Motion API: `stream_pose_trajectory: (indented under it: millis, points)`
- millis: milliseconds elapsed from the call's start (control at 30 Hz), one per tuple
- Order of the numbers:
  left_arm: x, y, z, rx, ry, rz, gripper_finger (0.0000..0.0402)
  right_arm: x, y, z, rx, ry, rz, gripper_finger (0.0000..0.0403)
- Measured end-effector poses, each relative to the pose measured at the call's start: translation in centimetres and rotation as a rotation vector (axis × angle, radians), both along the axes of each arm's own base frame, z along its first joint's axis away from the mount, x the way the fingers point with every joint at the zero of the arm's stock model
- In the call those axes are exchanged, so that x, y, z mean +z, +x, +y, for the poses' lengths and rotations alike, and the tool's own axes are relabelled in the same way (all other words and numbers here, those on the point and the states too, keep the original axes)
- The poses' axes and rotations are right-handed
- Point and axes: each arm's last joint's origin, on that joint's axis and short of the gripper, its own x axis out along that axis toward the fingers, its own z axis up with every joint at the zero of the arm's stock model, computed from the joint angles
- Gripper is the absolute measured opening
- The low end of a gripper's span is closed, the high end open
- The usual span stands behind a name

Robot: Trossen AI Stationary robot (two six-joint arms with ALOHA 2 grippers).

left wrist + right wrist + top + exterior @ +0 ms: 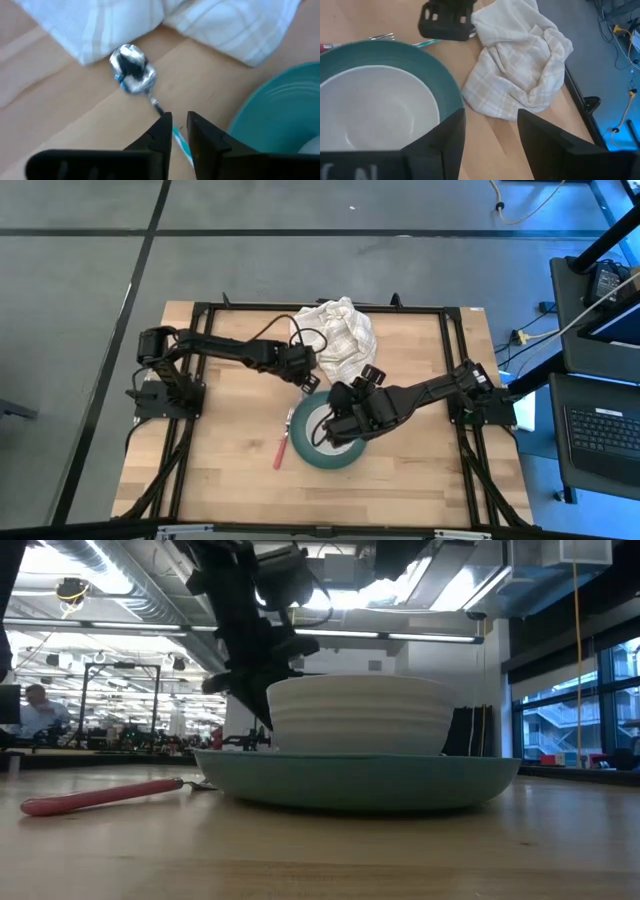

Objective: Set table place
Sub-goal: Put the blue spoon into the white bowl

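Note:
A teal plate [330, 448] lies on the table [230, 480] with a white bowl [360, 715] standing in it. A red-handled fork [282, 448] lies on the wood left of the plate. The small spoon [132, 75] has a metal bowl and a teal handle, and it lies between the plate and the white checked cloth [335, 335]. My left gripper [180, 125] points down over the handle, a finger on either side, narrowly open. My right gripper [491, 132] hangs open above the plate's far right rim and holds nothing. My left gripper comes from above with its fingers across the spoon's teal handle [178, 139], which runs through the narrow gap close to one fingertip [164, 131]. Whether a finger touches the handle, I cannot tell. The spoon's metal bowl rests on the wood by the cloth's edge.
The crumpled cloth takes up the far middle of the table, close behind both grippers. The two arms nearly meet over the plate's far edge. Black frame rails [200, 320] run along the table's sides. Bare wood lies near the front edge and at the left.

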Motion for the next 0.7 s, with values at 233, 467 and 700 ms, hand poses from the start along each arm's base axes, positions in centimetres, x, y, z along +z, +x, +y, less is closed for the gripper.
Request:
stream_pose_trajectory:
  millis: [233, 467, 700]
  points:
    - [0.0, 0.0, -0.5, 0.057, -0.051, -0.013, 0.0077, 0.1, 0.2, -0.7, -0.002, -0.004, 0.012, 0.0181]
    - [-2.4, 0.3, -1.3, 0.11, -0.088, 0.05, 0.0074, 0.1, 0.3, -0.9, 0.002, -0.013, 0.018, 0.0181]
    - [-3.5, 0.9, -1.3, 0.158, -0.109, 0.039, 0.0074, 0.1, 0.3, -0.9, 0.017, -0.019, 0.029, 0.0181]
